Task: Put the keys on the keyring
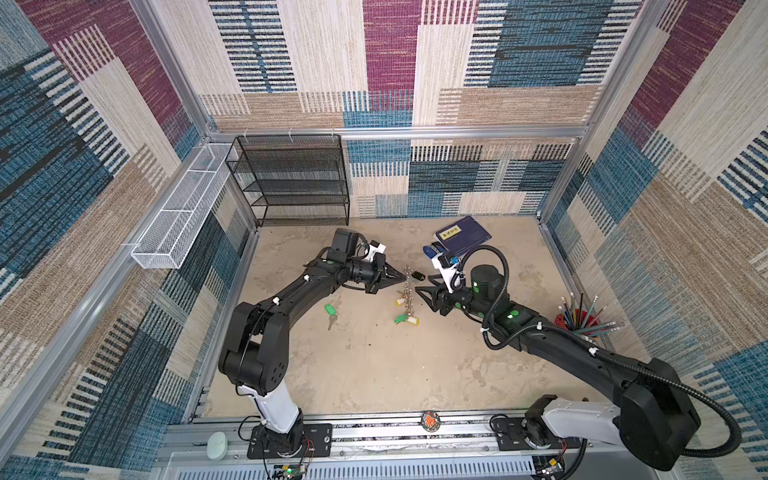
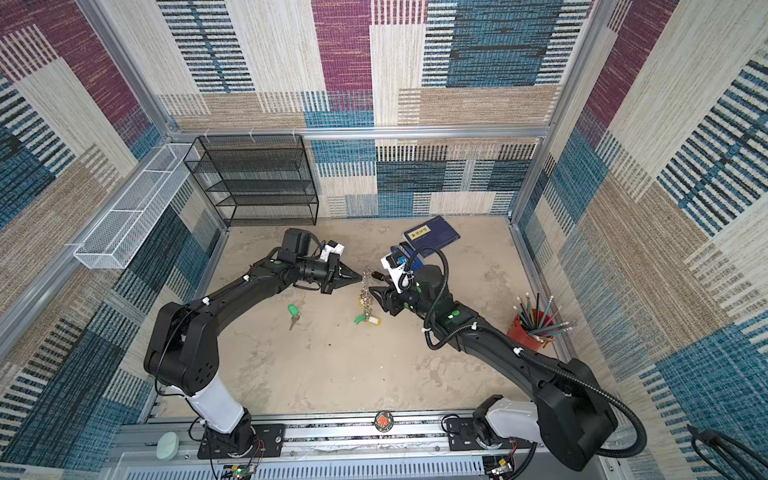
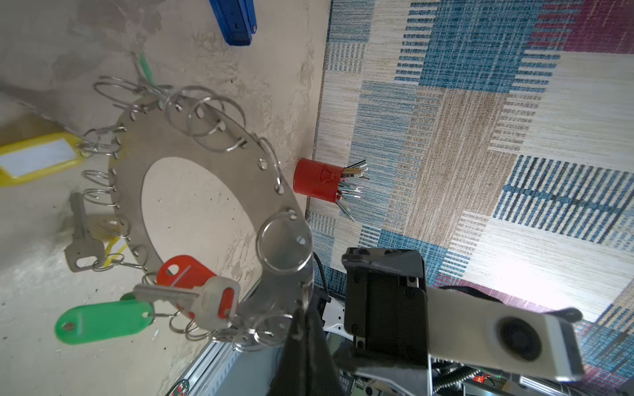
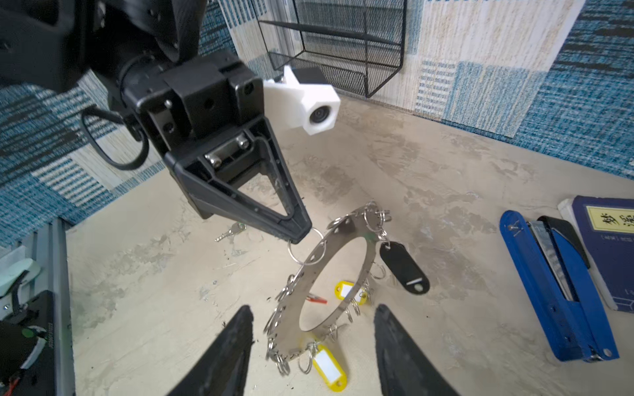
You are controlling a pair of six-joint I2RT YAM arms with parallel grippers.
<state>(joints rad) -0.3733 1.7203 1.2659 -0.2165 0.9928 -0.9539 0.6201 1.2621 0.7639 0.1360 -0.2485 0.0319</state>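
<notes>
My left gripper [image 1: 404,274] [image 2: 360,275] [image 4: 303,236] is shut on one split ring at the rim of the keyring [image 1: 409,297] [image 2: 365,295] [image 3: 206,144] [image 4: 290,337]. The grey disc hangs tilted from that ring, its low edge by the table. A black tag [image 4: 404,267] [image 1: 417,275] dangles from the disc's upper rim. My right gripper [image 1: 424,282] [image 4: 314,308] stands open just right of the disc, holding nothing. The green-tagged key [image 1: 330,311] [image 2: 293,311] lies loose on the table, left of the disc. Yellow, red and green tags [image 3: 103,322] hang round the rim.
A blue stapler [image 1: 432,250] and a navy notebook [image 1: 463,235] lie behind the right gripper. At the right wall stands a red cup of pencils [image 1: 582,322]. A black mesh shelf [image 1: 291,183] and a white mesh basket [image 1: 178,220] sit at the back left.
</notes>
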